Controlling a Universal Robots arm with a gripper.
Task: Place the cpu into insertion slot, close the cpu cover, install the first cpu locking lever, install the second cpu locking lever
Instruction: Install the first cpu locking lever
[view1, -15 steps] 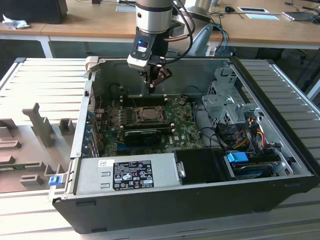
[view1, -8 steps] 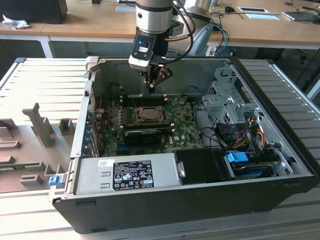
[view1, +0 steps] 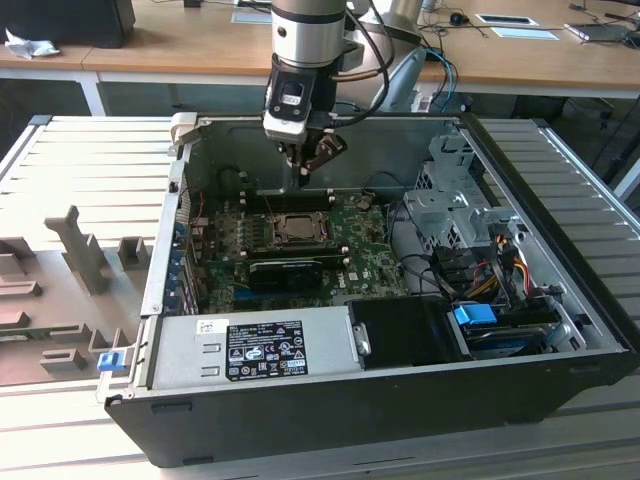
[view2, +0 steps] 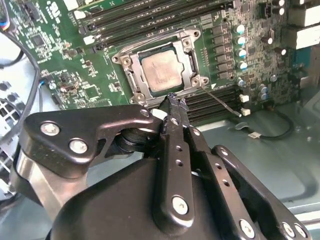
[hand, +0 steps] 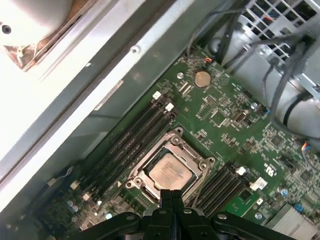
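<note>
The cpu (view2: 162, 72) (hand: 170, 174) (view1: 294, 228) lies flat in its socket on the green motherboard (view1: 370, 260), pale metal top up. The cpu cover (view2: 131, 80) (hand: 192, 155) lies down around it as a silvery frame. One thin locking lever (view2: 222, 102) sticks out from a socket corner over the memory slots. My gripper (view2: 172, 100) (hand: 172, 196) (view1: 303, 168) hangs a little above the board, just off the socket's edge, shut with nothing held.
The open computer case (view1: 560, 300) walls the board in. A black card (view1: 285, 270), a power supply (view1: 250, 345), a drive cage (view1: 450, 200) and coloured cables (view1: 490, 260) crowd the board. Memory slots (view2: 140, 20) flank the socket. Grey fixtures (view1: 70, 260) stand on the exterior view's left.
</note>
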